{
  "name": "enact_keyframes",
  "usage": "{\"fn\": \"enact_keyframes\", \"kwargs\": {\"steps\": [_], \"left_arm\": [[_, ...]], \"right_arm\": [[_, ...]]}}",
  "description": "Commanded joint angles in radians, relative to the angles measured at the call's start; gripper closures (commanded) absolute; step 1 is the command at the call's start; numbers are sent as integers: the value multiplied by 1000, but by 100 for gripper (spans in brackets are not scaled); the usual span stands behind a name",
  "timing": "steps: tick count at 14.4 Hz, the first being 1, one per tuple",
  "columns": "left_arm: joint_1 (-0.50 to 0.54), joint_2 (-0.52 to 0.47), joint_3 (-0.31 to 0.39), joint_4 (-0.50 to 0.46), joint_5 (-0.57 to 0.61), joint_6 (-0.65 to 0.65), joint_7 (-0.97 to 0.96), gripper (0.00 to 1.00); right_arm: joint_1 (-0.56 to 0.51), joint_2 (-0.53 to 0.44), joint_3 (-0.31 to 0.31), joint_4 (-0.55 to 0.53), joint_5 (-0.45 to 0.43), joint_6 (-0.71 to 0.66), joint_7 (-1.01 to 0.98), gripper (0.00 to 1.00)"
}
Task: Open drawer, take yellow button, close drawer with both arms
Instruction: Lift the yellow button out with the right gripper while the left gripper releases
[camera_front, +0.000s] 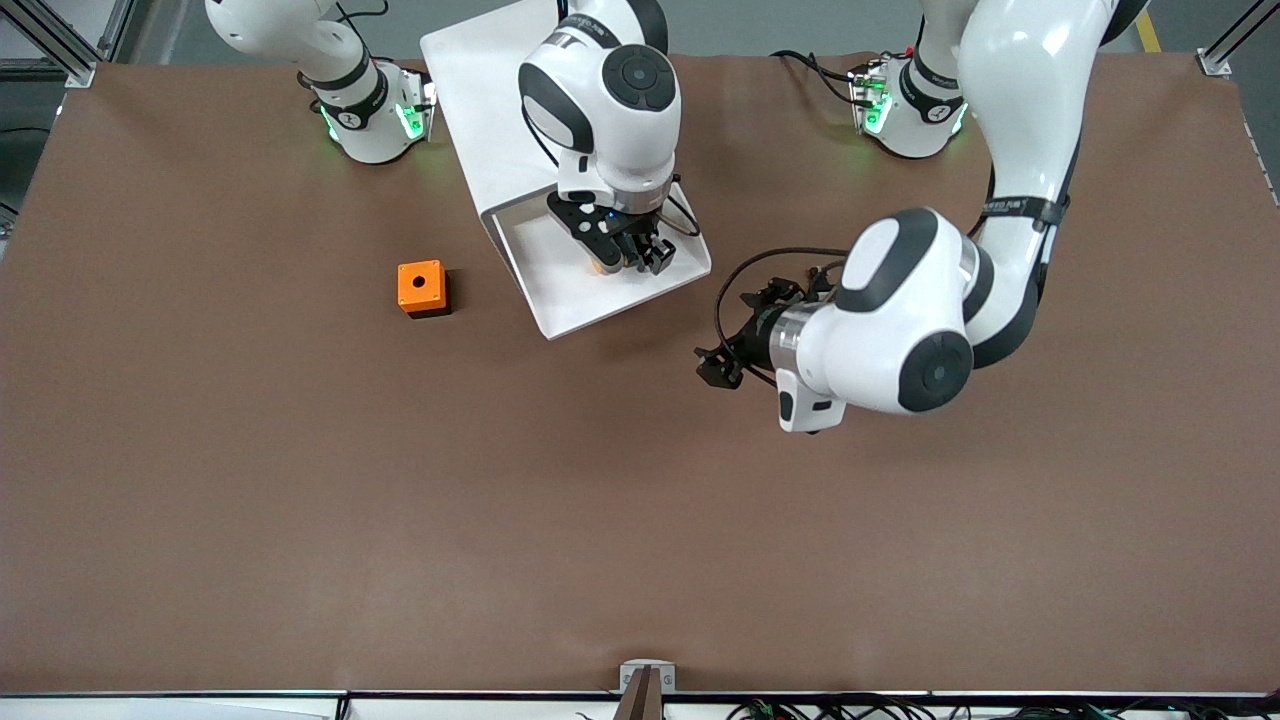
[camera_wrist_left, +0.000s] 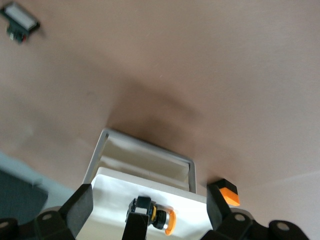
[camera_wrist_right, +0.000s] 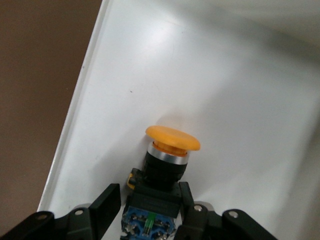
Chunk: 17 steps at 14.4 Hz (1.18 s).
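The drawer (camera_front: 556, 285) is pulled out of the white cabinet (camera_front: 480, 90) toward the front camera. The button (camera_wrist_right: 172, 150) lies in it, orange-yellow cap (camera_front: 603, 266) and dark black-blue body. My right gripper (camera_wrist_right: 149, 192) reaches down into the drawer and is open, with its fingers on either side of the button's body. One finger touches the body and a thin gap shows at the other. My left gripper (camera_front: 715, 365) is open and empty, high over the table beside the drawer's open end, toward the left arm's end. The left wrist view shows the drawer (camera_wrist_left: 115, 192) and button (camera_wrist_left: 167, 221).
An orange square box with a hole (camera_front: 421, 287) stands on the brown table beside the drawer, toward the right arm's end; it also shows in the left wrist view (camera_wrist_left: 229, 193). A small black part with a white face (camera_wrist_left: 20, 22) lies on the table.
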Motion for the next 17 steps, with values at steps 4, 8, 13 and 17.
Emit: {"fn": "enact_keyframes", "kwargs": {"steps": [4,8,13,17], "left_arm": [[-23,-10,0,-64,174,117,76,0],[-55,-49,-13,-176,283,261,73,0],[-92,-119,-68,-325,398,344,45,0],[-181,-110,-85,-328,467,344,-81,0]], "right_arm": [[-49,-39,1,0,30,-73,-118,100],[-190,-121,0,3,51,-173,-311,100],[-405,-158,-5,0,56,-276,-623,100],[-609,-155,-5,-29,42,-290,-940,100]]}}
